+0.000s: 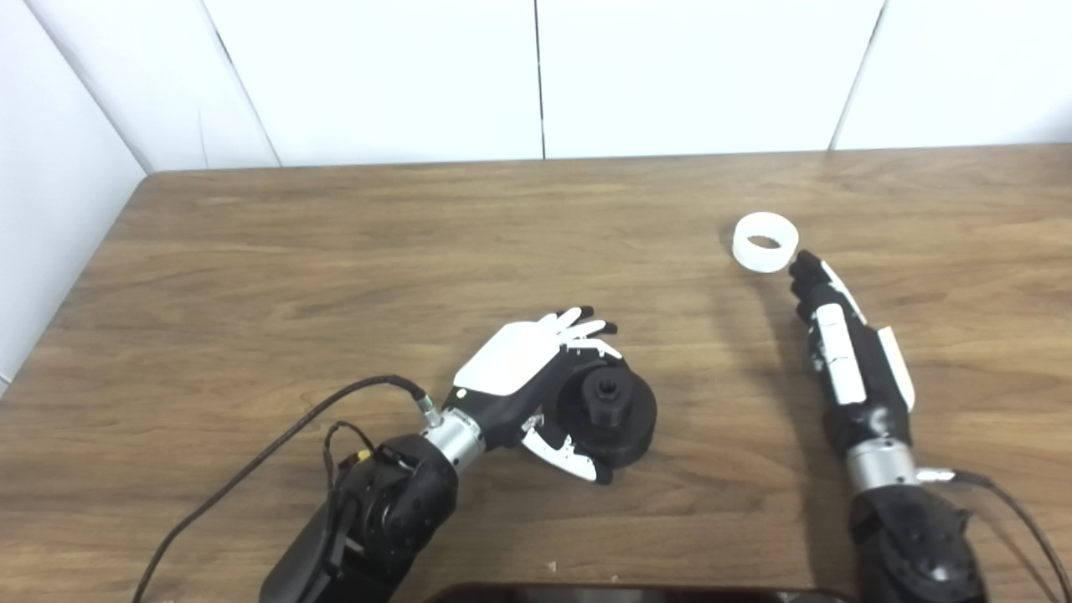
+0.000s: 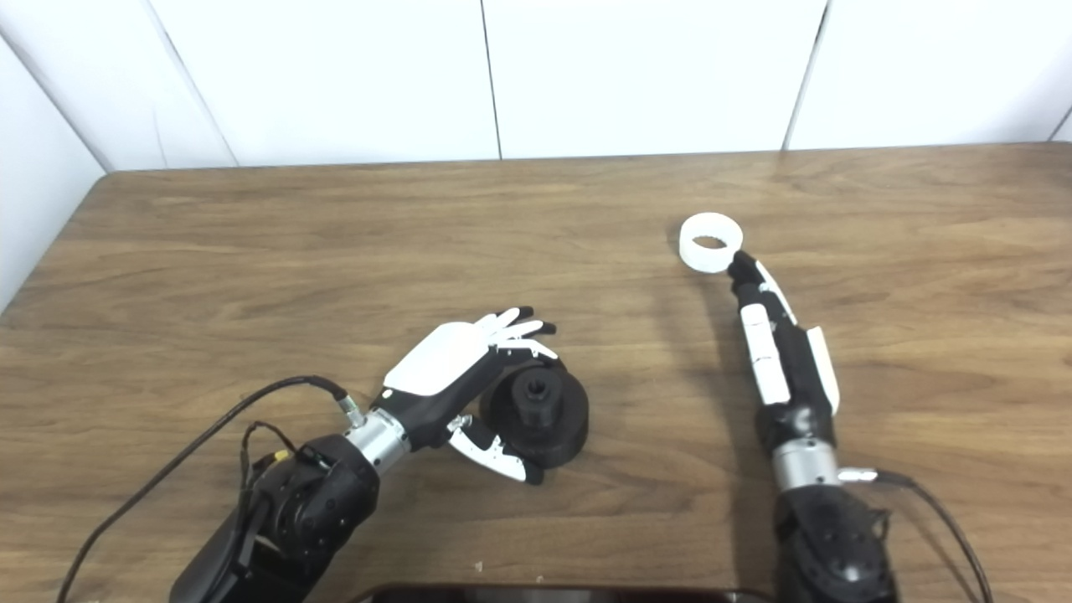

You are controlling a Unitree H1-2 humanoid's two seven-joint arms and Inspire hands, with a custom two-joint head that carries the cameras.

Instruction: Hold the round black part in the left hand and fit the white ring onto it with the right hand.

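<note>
Two hands reach over a wooden table (image 1: 335, 251) backed by white wall panels (image 1: 377, 75).

Near the front centre lies the black part (image 1: 615, 414), a round disc with a raised hub in its middle, flat on the wood. The left hand (image 1: 523, 368) sits against its left side, palm turned toward the part. The fingers (image 1: 586, 327) stretch out together over the far rim, and the thumb (image 1: 569, 456) curves round the near rim, so the hand cups the disc from the left. The fingers look extended rather than curled tight, and whether they actually press on the part cannot be told; it rests on the table and is not lifted. A black cable (image 1: 276, 452) loops from the left wrist toward the front edge.

Farther back and to the right stands the white ring (image 1: 764, 243), hole facing up, alone on the wood and well apart from the black part. The right hand (image 1: 842, 343) hovers stretched toward it, edge-on to the cameras, its fingers (image 1: 806, 272) straight and close together, holding nothing. The fingertips hover well above the table, short of the ring; in the right eye view they seem to touch it, though they are higher than it.

A dark curved object (image 1: 636, 593) shows at the bottom edge, too cropped to identify.
</note>
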